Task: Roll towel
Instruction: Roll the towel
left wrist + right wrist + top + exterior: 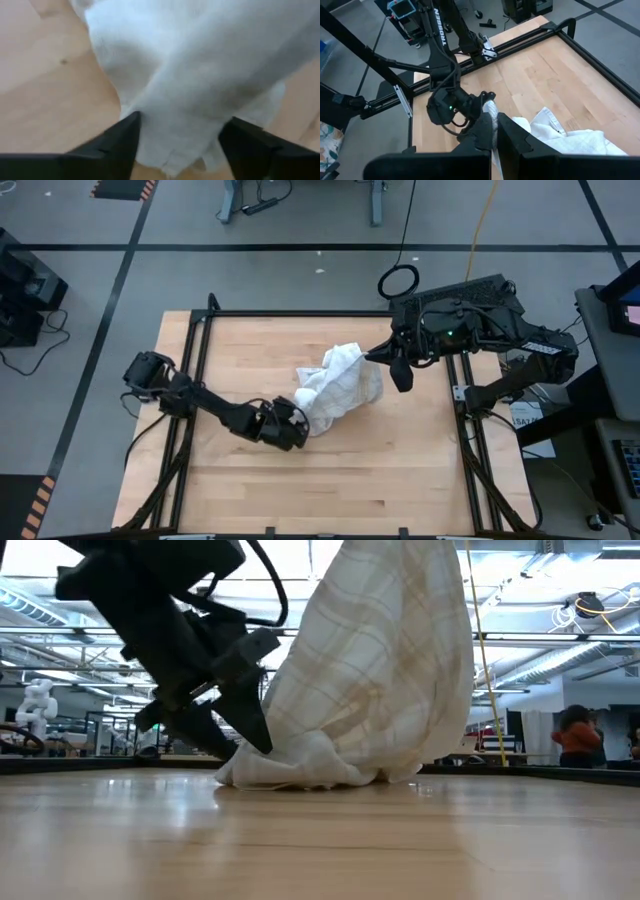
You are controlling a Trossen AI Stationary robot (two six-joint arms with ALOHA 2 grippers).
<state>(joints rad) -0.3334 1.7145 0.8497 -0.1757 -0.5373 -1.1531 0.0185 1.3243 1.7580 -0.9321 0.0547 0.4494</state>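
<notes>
The towel (340, 385), white with a faint tan check (370, 670), hangs in a bunched column over the middle of the wooden table. Its lower end (300, 772) lies crumpled on the wood. My right gripper (383, 357) is raised above the table and shut on the towel's top. My left gripper (298, 428) is low at the towel's near left side, open and tipped downward. In the left wrist view its two fingers (125, 142) stand on either side of the towel's lower end (200, 65). My left gripper has cloth between its open fingers; whether a finger touches it, I cannot tell. My right gripper pinches a bunched part of the towel's top (491, 109) between its two shut fingers, coming from the table's right and slanting down. The towel hangs below, its lower end on the table.
Black frame rails (200, 380) run along the table's left, far and right sides. Bare wood (330, 480) lies toward the near edge. A cable loop (398, 280) lies on the floor beyond the far edge. A person (575, 735) stands far back in the room.
</notes>
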